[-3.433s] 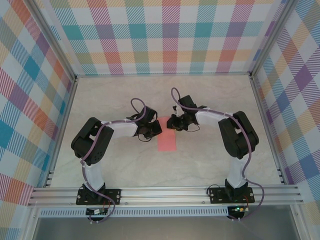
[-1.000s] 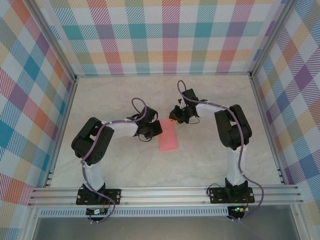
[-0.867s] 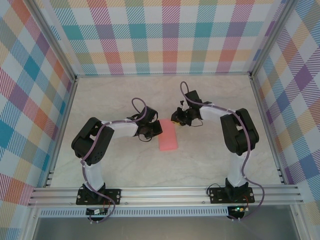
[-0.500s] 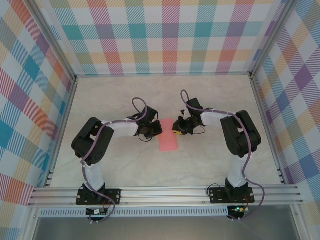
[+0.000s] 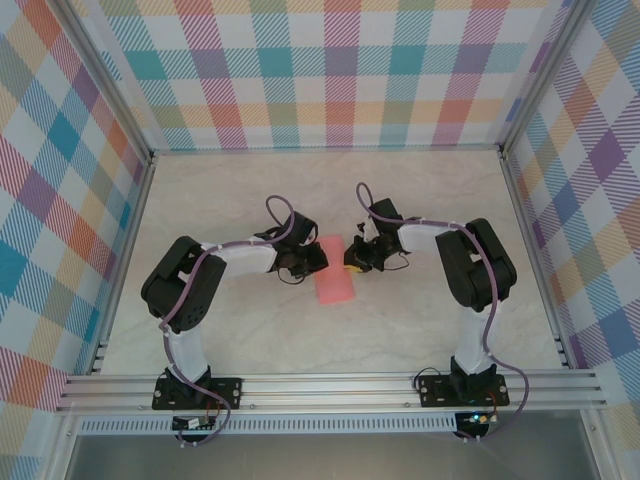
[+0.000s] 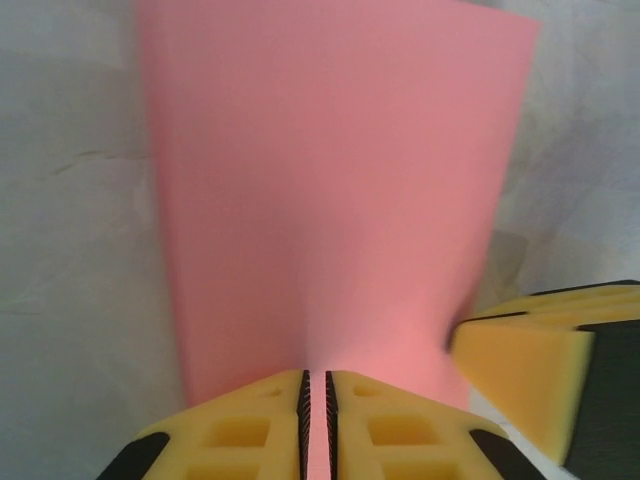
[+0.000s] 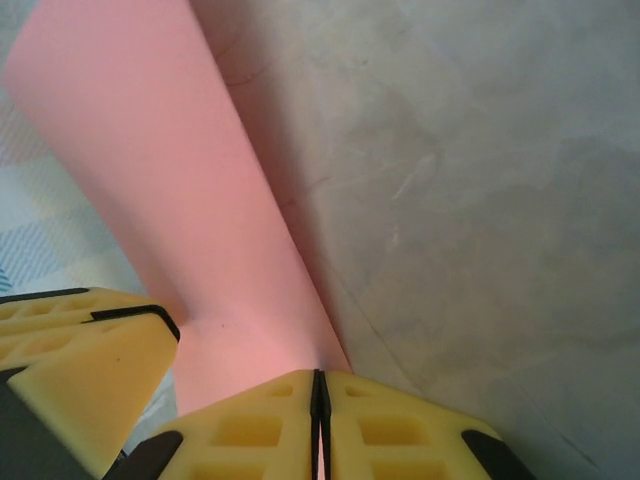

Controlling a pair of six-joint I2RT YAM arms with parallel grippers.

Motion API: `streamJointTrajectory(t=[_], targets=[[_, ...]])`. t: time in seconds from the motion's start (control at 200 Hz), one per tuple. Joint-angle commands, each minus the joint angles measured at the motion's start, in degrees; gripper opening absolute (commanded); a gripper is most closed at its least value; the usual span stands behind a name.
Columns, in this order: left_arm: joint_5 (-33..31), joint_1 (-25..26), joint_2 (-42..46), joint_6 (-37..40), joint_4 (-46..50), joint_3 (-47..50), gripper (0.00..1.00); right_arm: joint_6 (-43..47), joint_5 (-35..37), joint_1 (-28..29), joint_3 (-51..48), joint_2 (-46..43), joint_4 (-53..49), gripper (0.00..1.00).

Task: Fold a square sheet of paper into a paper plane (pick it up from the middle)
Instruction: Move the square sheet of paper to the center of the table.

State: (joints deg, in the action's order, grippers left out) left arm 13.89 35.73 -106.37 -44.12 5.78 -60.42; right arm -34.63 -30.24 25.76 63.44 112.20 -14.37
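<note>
Left gripper [image 6: 315, 385] slightly open, pads all but together on the near edge of the square sheet of paper [image 6: 330, 200]. Pinched w/ right gripper [image 7: 318, 385], hairline slit shut on the opp. edge. From above: flanked at 9 and 3 o'clock near its far end, mid-table, bowed btwn the two, the rest running toward 6 o'clock. Bare table [image 5: 430, 320] on every side; plaid walls [image 5: 330, 80] well apart at 9, 12 and 3.

The left gripper [image 6: 315, 425] is slightly open at the pink sheet [image 6: 330, 200]; another yellow finger [image 6: 520, 375] touches its right edge.
</note>
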Motion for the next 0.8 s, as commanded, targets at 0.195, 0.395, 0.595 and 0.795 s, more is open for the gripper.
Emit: streamJointTrajectory(t=[0.195, 0.395, 0.595, 0.795], targets=[[0.43, 0.74, -0.84, -0.52, -4.94, -4.63, 0.15, 6.19, -4.3, 2.71, 0.24, 1.42, -0.66, 0.11], [-0.09, 0.66, -5.56, 0.42, -6.11, -8.04, 0.12, 6.7, -4.53, 2.72, 0.2, 1.75, -0.92, 0.1], [0.52, 0.31, -9.56, 1.26, -7.51, -11.0, 0.09, 6.56, -4.3, 2.72, -0.14, 2.06, -0.88, 0.1], [-1.57, 0.22, -12.0, 1.73, -5.66, -11.84, 0.07, 6.35, -3.95, 2.71, -0.37, 2.06, -1.14, 0.1]])
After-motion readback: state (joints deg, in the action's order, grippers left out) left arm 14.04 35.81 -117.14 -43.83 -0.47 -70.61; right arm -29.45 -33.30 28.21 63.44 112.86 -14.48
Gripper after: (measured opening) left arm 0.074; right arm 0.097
